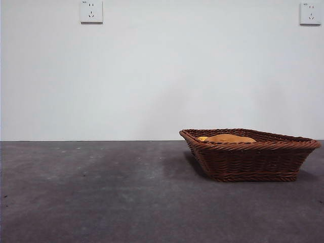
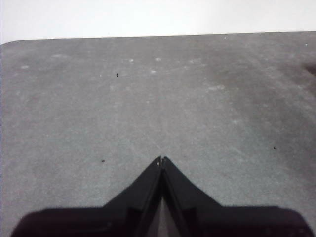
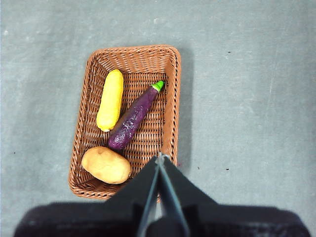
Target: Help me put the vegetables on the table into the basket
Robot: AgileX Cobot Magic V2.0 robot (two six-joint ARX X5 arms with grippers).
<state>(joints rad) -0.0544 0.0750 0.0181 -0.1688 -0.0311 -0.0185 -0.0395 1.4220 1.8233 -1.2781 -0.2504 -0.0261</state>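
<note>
We see the basket (image 1: 251, 154) sitting on the desk (image 1: 101, 192), right of centre in the front view and set back from the near edge, well short of the wall behind. All three vegetables are inside it. From the right wrist view: the potato (image 3: 106, 165) lies at one short end of the basket, the yellow ridged piece (image 3: 110, 99) runs along one long wall, and the eggplant (image 3: 134, 117) lies diagonally beside it, green stem toward the far short end, purple tip close to the potato. Whether eggplant and yellow piece touch we can't confirm; they're just beside each other. In the front view only the tan top of the potato and a bit of yellow show over the rim.

Right gripper (image 3: 160, 157) hangs above the basket, over the long wall nearest it, jaws clenched together with nothing between them. It touches nothing.

Left gripper (image 2: 161, 159) is also clenched tip to tip, empty, over bare desk well apart from the basket.

Neither arm appears in the front view. Two wall sockets (image 1: 91, 11) sit high on the white wall behind the desk.
</note>
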